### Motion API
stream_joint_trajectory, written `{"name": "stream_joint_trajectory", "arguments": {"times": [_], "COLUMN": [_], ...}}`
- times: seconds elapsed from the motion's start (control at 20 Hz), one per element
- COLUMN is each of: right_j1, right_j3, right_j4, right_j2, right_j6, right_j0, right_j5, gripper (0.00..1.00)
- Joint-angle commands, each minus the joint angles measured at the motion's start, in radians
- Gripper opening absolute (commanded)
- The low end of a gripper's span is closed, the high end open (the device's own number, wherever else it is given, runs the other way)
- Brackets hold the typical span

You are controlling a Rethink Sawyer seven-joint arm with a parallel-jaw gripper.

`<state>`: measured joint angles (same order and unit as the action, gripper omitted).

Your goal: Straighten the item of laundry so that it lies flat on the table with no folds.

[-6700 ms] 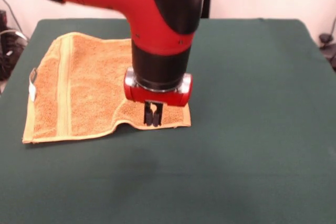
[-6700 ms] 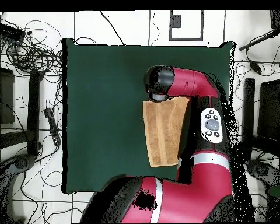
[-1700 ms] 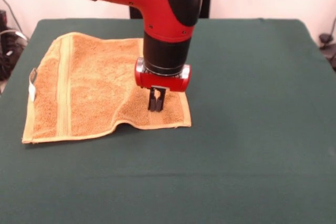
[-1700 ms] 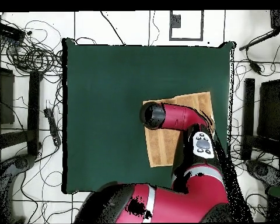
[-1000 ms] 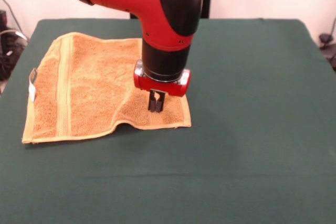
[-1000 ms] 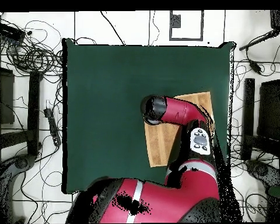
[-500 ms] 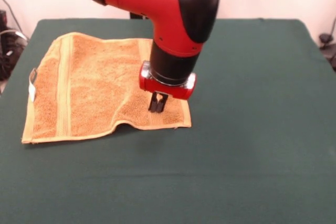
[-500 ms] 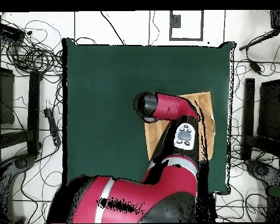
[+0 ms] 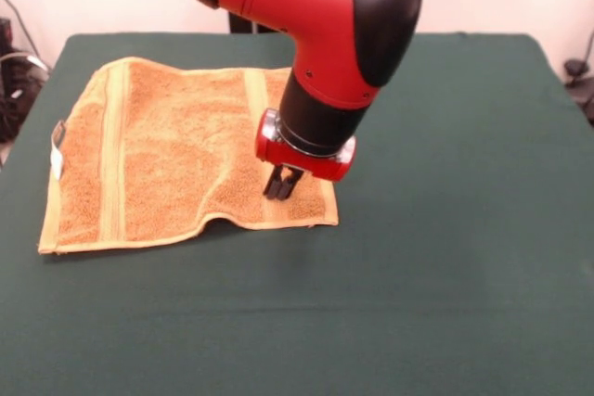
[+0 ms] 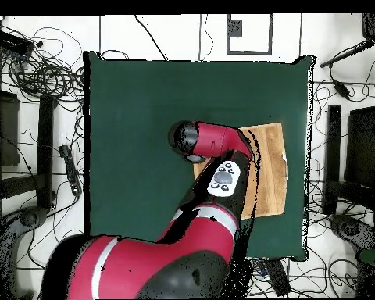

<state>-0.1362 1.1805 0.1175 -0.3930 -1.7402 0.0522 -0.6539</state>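
The orange-yellow towel (image 9: 158,150) lies spread on the left part of the green table (image 9: 445,229). A small white tag (image 9: 58,159) sits on its left edge. A low ridge runs in from a bump in its front edge (image 9: 212,220). My gripper (image 9: 278,190) points down over the towel's front right corner, tilted, with the fingers together and no cloth lifted. In the overhead view the arm (image 10: 214,152) hides the gripper, and the towel (image 10: 273,168) shows to its right.
Cables and stands (image 10: 42,78) lie on the floor around the table (image 10: 144,101). The towel's left edge lies close to the table's left edge (image 9: 19,192) in the front view.
The arm has swung and tilted to the right above the gripper while the tips moved down and away from the front camera. The towel has not moved.
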Motion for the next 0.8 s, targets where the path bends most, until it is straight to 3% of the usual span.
{"name": "stream_joint_trajectory", "arguments": {"times": [0.05, 0.45, 0.8], "right_j1": [0.334, 0.322, 0.349], "right_j3": [-0.076, -0.066, -0.100], "right_j4": [0.162, 0.226, 0.295], "right_j2": [0.246, 0.263, 0.246], "right_j6": [-0.402, -0.368, -0.420], "right_j0": [0.059, 0.070, 0.107], "right_j5": [0.431, 0.423, 0.443], "gripper": [0.00, 0.00, 0.00]}}
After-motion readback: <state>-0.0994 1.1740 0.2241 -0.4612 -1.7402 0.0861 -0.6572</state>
